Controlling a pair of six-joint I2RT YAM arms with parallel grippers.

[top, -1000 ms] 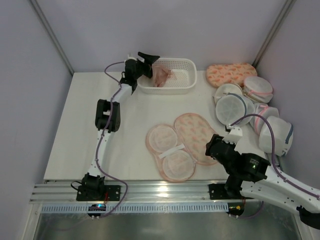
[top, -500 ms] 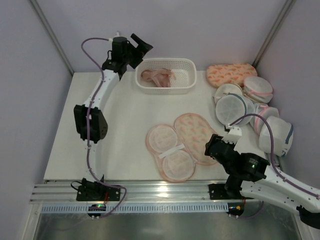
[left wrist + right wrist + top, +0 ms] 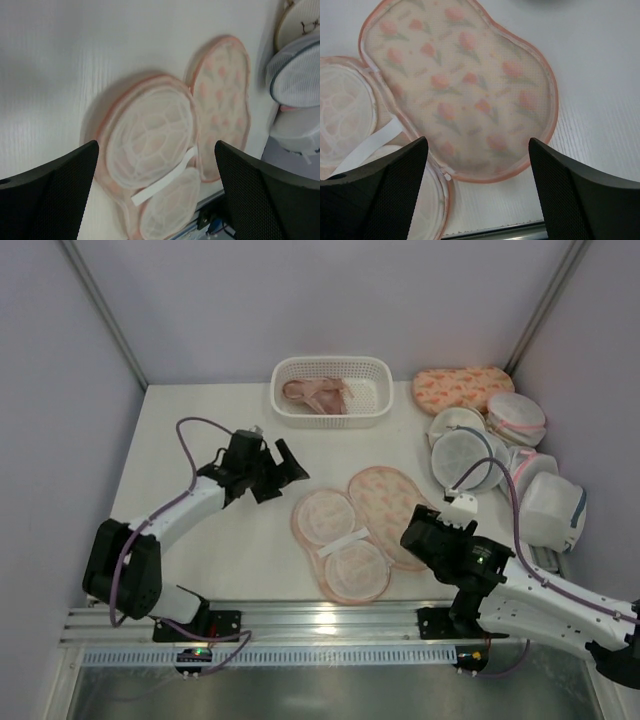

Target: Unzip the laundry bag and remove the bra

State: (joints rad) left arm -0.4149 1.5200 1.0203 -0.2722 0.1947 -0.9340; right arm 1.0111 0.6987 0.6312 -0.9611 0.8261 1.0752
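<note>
The laundry bag (image 3: 360, 525) lies unzipped and spread flat at the table's middle front: the printed half (image 3: 465, 85) to the right, the white mesh-lined half (image 3: 147, 135) with a white strap to the left. The pale pink bra (image 3: 318, 393) lies in the white basket (image 3: 375, 368) at the back. My left gripper (image 3: 288, 472) is open and empty, low over the table just left of the bag. My right gripper (image 3: 415, 532) is open and empty at the bag's right front edge.
A second printed bag (image 3: 462, 386) lies at the back right. Several round white mesh bags (image 3: 468, 455) with blue or pink trim are piled along the right side. The metal rail (image 3: 330, 620) runs along the near edge.
My left arm has swung from the basket at the back down to the table beside the bag. The bra stays in the basket. My right gripper has stayed almost in place.
</note>
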